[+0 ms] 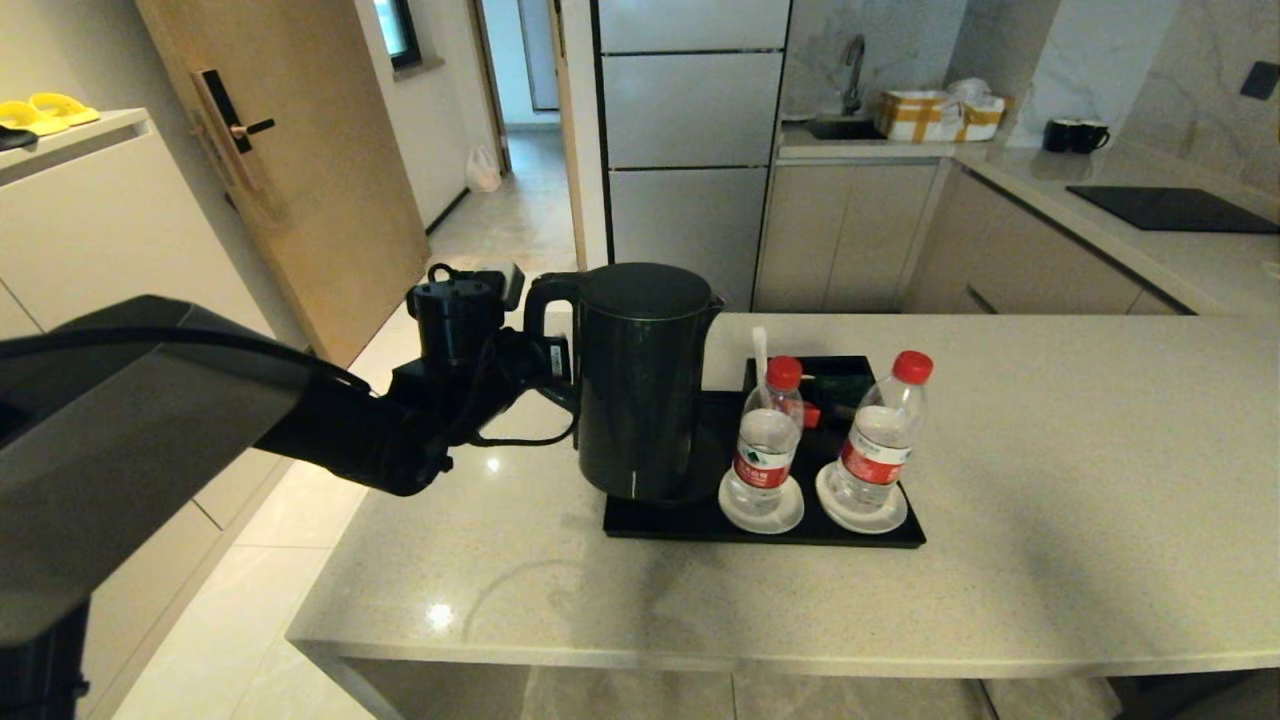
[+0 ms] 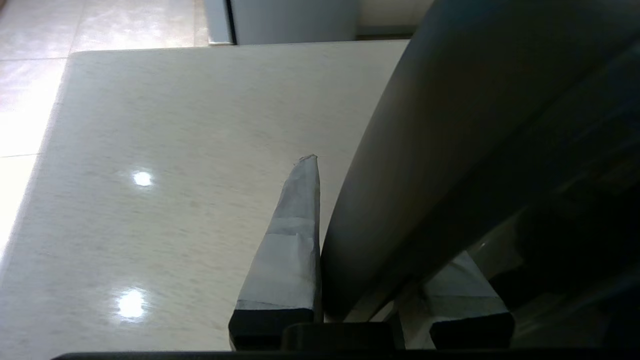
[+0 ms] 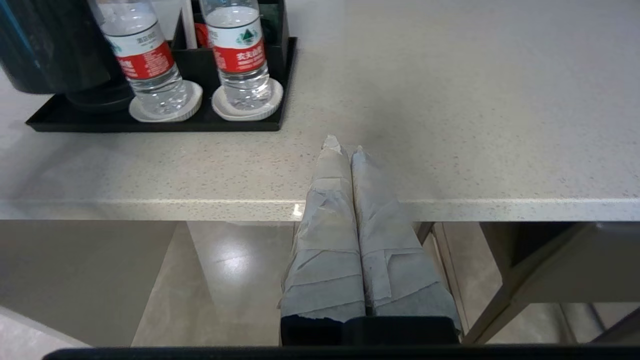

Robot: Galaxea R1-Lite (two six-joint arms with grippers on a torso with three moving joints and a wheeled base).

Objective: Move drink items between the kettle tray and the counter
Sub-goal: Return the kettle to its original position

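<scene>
The tall black kettle (image 1: pixel 640 390) is held just above the left end of the black kettle tray (image 1: pixel 760 530), upright. My left gripper (image 1: pixel 555 365) reaches in from the left and is shut on the kettle's loop handle (image 2: pixel 450 150); one taped finger (image 2: pixel 295 235) presses its outer side, and the other is mostly hidden behind it. Two clear water bottles with red caps (image 1: pixel 768 440) (image 1: pixel 882 435) stand on white saucers on the tray's right half. My right gripper (image 3: pixel 345 145) is shut and empty, parked at the front edge of the beige counter (image 3: pixel 450 100), apart from the tray (image 3: pixel 150 122).
Sachets lie in the tray's rear compartment (image 1: pixel 835 385). The counter's left edge (image 1: pixel 340 560) drops to tiled floor. A farther counter carries a black hob (image 1: pixel 1170 208), two black mugs (image 1: pixel 1075 135) and a taped box (image 1: pixel 935 115).
</scene>
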